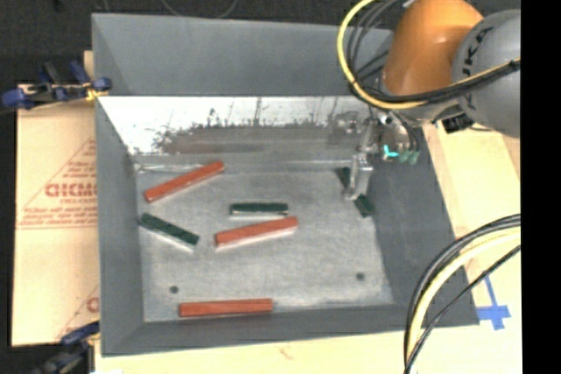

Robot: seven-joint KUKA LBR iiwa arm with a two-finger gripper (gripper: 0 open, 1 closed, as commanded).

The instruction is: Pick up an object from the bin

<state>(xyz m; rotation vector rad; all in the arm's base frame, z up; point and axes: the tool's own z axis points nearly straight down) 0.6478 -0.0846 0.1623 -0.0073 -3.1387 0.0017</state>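
My gripper (358, 181) hangs at the bin's right side, near the back wall. A small dark green piece (364, 206) shows directly under its tip; I cannot tell whether it is gripped or lying on the floor. The nearest other things are a dark green bar (259, 208) and a red bar (256, 232), both lying flat to the left, well apart from the gripper.
Further left lie a tilted red bar (184, 180) and a dark green bar (168, 229). Another red bar (225, 307) lies along the front wall. The arm with its orange cover and yellow cables reaches in over the right rim.
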